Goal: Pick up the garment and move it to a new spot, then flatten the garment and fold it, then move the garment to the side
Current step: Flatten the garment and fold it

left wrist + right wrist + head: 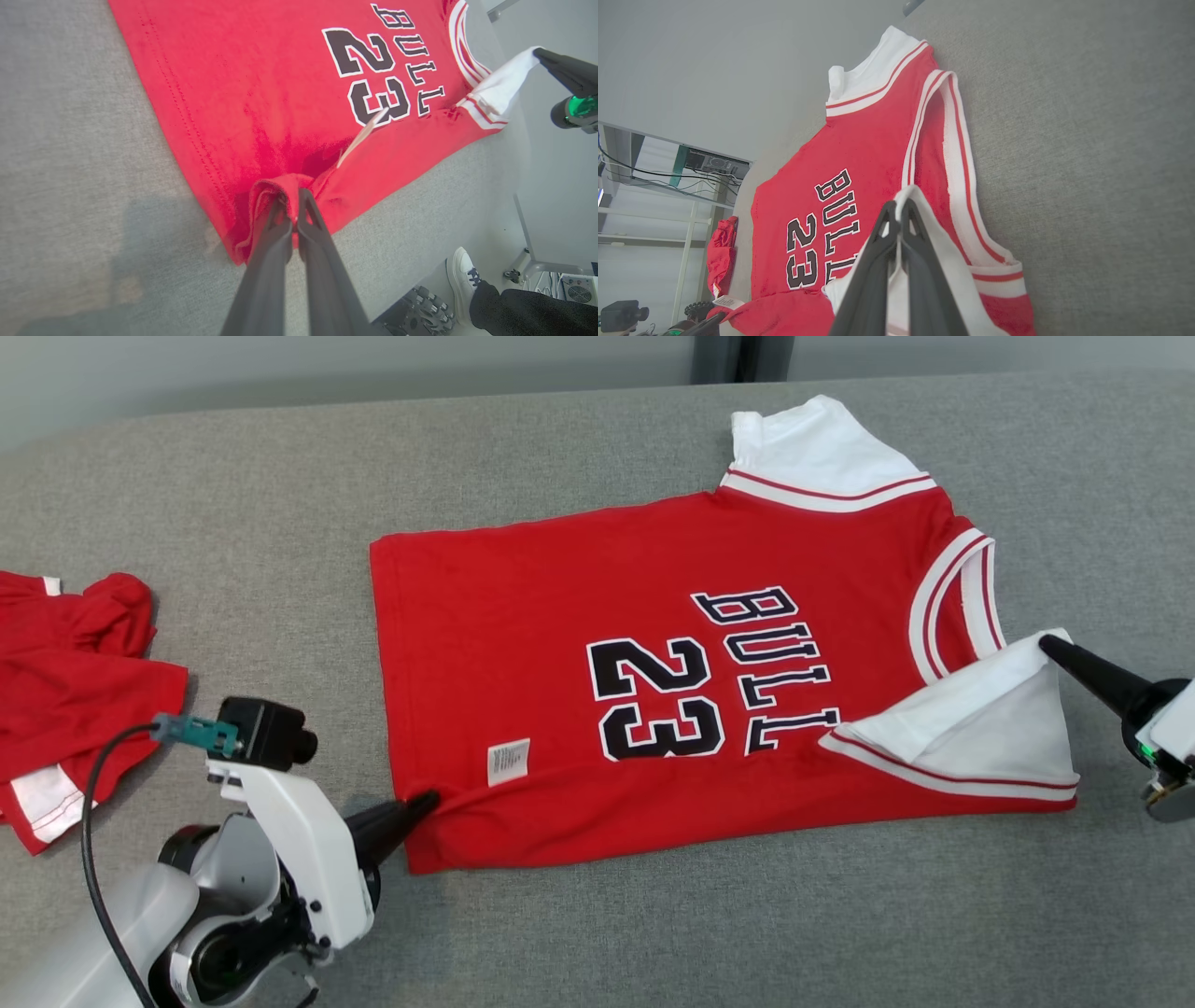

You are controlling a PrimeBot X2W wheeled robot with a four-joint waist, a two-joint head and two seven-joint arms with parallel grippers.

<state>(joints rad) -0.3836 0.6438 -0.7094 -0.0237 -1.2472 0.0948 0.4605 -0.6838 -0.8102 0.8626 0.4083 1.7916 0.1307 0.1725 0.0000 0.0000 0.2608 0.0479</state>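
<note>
The garment (pixel 597 607) is a red jersey with white sleeves and "BULL 23" in black, lying on the grey table with its collar toward the right. Its near long edge is folded up over the body. My left gripper (pixel 425 800) is shut on the red hem corner at the lower left; in the left wrist view the left gripper (pixel 292 205) pinches a bunched fold of the garment (pixel 261 93). My right gripper (pixel 1050 646) is shut on the tip of the near white sleeve and holds it raised; the right gripper (pixel 899 210) grips the garment (pixel 873 154).
A second crumpled red garment (pixel 75 681) lies at the left edge of the grey table (pixel 747 933). A person's white shoe (pixel 462 275) and dark trouser leg stand on the floor beside the table, near some grey equipment.
</note>
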